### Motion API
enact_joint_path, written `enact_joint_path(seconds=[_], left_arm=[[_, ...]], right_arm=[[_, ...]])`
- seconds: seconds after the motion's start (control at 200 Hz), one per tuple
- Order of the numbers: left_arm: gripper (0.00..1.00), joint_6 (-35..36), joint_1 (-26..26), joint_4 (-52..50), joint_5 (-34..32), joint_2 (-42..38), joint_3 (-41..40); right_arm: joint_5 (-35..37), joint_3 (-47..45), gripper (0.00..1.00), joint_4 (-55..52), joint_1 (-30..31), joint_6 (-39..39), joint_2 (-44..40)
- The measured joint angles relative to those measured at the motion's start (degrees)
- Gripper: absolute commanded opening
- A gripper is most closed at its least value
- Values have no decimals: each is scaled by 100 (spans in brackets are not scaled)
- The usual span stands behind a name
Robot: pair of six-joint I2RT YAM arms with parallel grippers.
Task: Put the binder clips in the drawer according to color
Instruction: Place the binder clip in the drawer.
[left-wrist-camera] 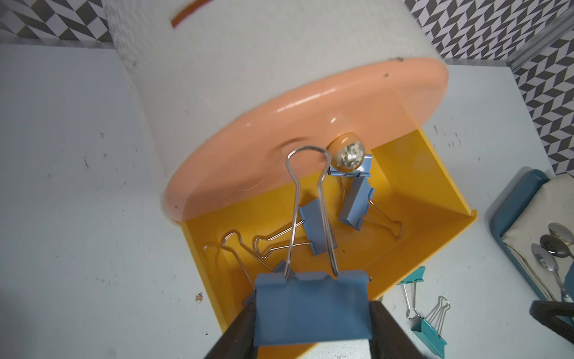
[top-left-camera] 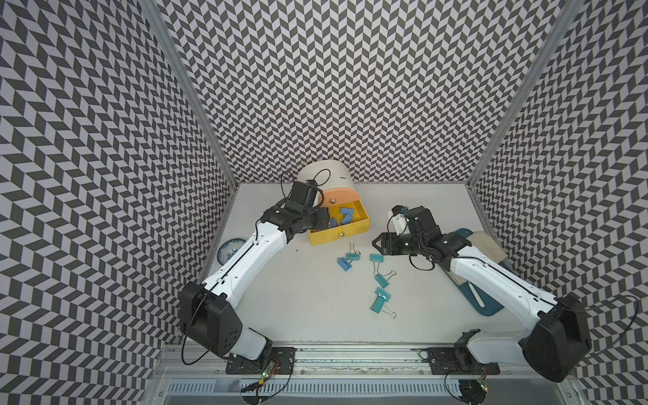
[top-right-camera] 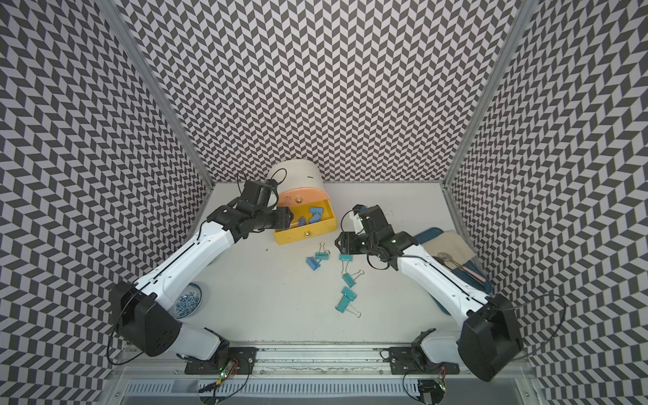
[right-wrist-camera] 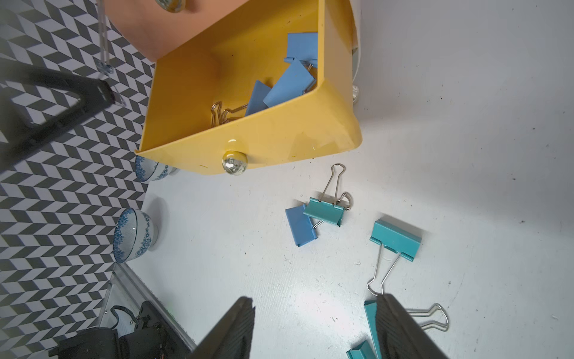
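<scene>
Pinching one blue clip (left-wrist-camera: 310, 317) by its body, the left gripper (left-wrist-camera: 312, 306) hangs it over the pulled-out yellow drawer (top-left-camera: 350, 235) of the white cabinet (top-left-camera: 331, 175), where at least three more blue clips (left-wrist-camera: 318, 228) lie. On the table (top-left-camera: 298, 298): five teal clips (top-left-camera: 381, 280) and one loose blue clip (top-left-camera: 343, 263), touching a teal one. Right gripper (right-wrist-camera: 315, 300) hovers above them, jaws spread wide.

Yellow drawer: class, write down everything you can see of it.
The yellow drawer looks like glossy plastic, with a round metal knob on its front wall. It stands pulled out of the white cabinet, under the shut peach drawer. Loose blue binder clips lie inside. The left tool holds another blue clip over one side.
</scene>
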Motion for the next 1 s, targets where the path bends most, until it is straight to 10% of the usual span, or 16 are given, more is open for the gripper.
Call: enact_joint_path(seconds=[1.001], left_arm=[[56, -599, 542, -35, 476, -1631, -1034]], right_arm=[[151, 52, 51, 348, 935, 42, 487]])
